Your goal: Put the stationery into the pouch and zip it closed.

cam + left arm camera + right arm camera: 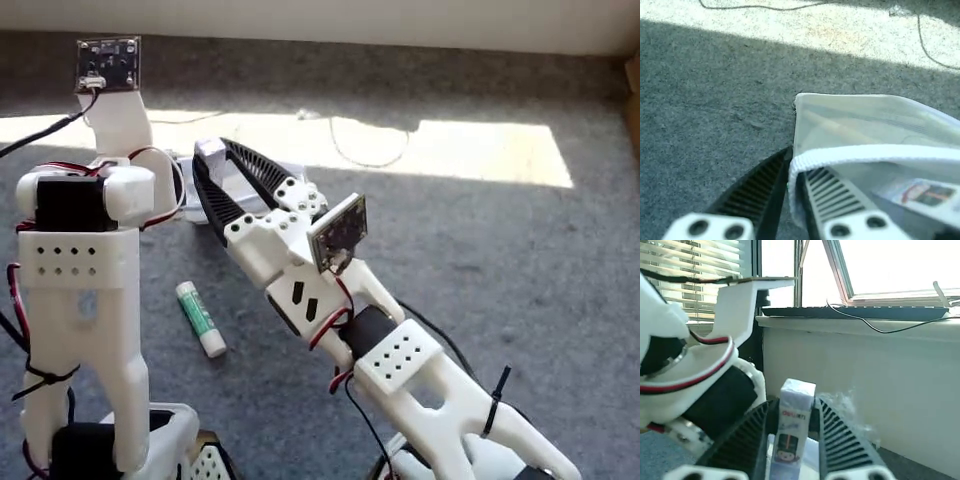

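While the left end effector (pixel 794 162) is clamped on the pouch (pixel 865 122), pinching the white woven zipper band (pixel 875 152) near its corner between two black ribbed fingers, the right end effector (pixel 796 402) is up in the air with an eraser (pixel 794 415) squeezed in its grip. The eraser is a small white block with a cartoon figure on its sleeve. It stands roughly upright and pokes out past the fingertips. In the high view that right end effector (pixel 212 162) stretches from the lower right toward the middle, close beside the left arm's upper joint, and the eraser (pixel 209 150) shows as a white nub at its tip.

The pouch is a pale see-through mesh thing held up off the grey carpet (pixel 705 100) by the left end effector. Something with a printed label (pixel 925 192) shows through the mesh, but I can't tell what it is exactly. I also can't tell whether the zipper is open along its whole length.

A green-and-white glue stick (pixel 200 318) lies flat on the carpet by itself, between the two arms and well apart from either end effector. Further back, a thin cable (pixel 370 150) snakes across a sunlit strip (pixel 480 150) of the carpet.
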